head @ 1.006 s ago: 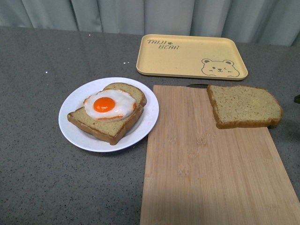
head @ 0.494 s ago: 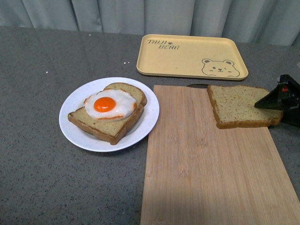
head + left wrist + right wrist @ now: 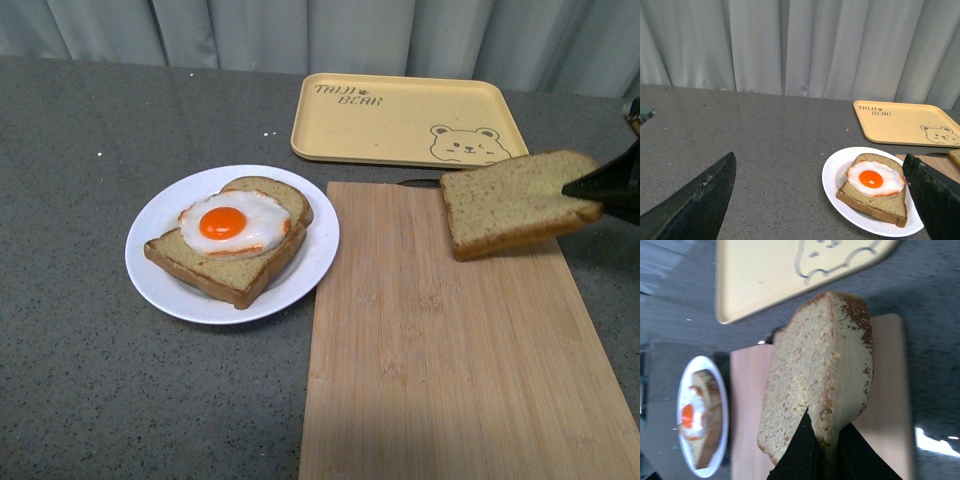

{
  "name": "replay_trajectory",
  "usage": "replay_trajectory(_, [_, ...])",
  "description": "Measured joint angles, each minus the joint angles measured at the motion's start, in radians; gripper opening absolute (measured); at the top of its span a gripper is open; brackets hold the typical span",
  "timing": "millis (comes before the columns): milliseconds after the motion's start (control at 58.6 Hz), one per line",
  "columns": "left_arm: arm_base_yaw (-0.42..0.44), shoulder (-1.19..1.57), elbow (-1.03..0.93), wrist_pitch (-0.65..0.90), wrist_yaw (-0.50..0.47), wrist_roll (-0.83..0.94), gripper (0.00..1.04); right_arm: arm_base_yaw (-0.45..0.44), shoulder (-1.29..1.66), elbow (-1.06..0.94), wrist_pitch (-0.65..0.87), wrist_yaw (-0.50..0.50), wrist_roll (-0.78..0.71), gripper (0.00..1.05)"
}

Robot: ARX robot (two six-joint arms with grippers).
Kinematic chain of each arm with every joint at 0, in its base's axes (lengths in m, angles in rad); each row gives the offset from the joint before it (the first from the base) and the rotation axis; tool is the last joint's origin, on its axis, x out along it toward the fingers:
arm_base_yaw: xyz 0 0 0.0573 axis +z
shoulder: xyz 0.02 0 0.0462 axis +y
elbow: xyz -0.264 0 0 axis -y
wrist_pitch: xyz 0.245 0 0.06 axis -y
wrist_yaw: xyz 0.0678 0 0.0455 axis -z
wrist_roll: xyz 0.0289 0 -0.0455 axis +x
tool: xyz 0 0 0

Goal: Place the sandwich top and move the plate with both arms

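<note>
**Sandwich top up in our right gripper**

Our right gripper (image 3: 585, 190) is clenched on the sandwich top (image 3: 510, 203), pinching its rounded edge. The slice hangs tilted above the far right corner of the cutting board (image 3: 450, 350). Our left gripper (image 3: 818, 156) is spread wide, grasping nothing. The white plate (image 3: 150, 280) sits on the bench at the board's left edge, carrying the egg-topped slice (image 3: 225, 240).

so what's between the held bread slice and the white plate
Only bare wooden cutting board lies between the sandwich top and the plate, as the front view shows.
</note>
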Motion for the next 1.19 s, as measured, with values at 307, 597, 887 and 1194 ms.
replay_trajectory(307, [0.0, 0.0, 0.0, 0.0, 0.0, 0.0, 0.98, 0.281, -0.046, -0.082, 0.351, -0.144, 0.319, 0.03])
replay_trajectory(597, [0.0, 0.0, 0.0, 0.0, 0.0, 0.0, 0.98, 0.449, 0.148, 0.132, 0.288, -0.148, 0.372, 0.03])
replay_trajectory(887, [0.0, 0.0, 0.0, 0.0, 0.0, 0.0, 0.98, 0.481, 0.234, 0.24, 0.138, -0.1, 0.336, 0.12])
replay_trajectory(1194, [0.0, 0.0, 0.0, 0.0, 0.0, 0.0, 0.98, 0.447, 0.113, 0.106, 0.166, 0.022, 0.248, 0.63])
